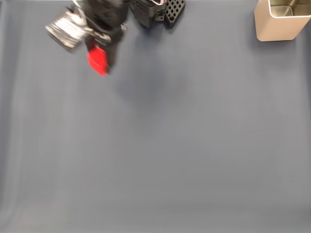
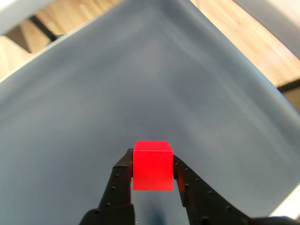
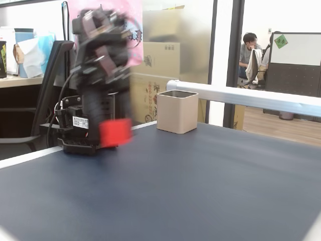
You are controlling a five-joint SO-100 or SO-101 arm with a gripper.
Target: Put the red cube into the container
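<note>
The red cube (image 2: 152, 165) is clamped between my gripper's (image 2: 152, 171) two black fingers and held above the dark blue mat. From above, the red cube (image 1: 97, 60) hangs under my blurred gripper (image 1: 101, 57) near the top left. In the side fixed view the cube (image 3: 115, 132) is off the mat, below the blurred arm. The beige container (image 1: 280, 20) stands at the top right corner, far from the cube; in the side view the container (image 3: 177, 111) sits upright at the mat's far edge, its top open.
The arm's black base (image 3: 76, 129) stands at the mat's back edge. A dark blue mat (image 1: 175, 145) covers the table. A white rail (image 3: 246, 95) runs along the right side. A person (image 3: 247, 50) sits far behind the glass.
</note>
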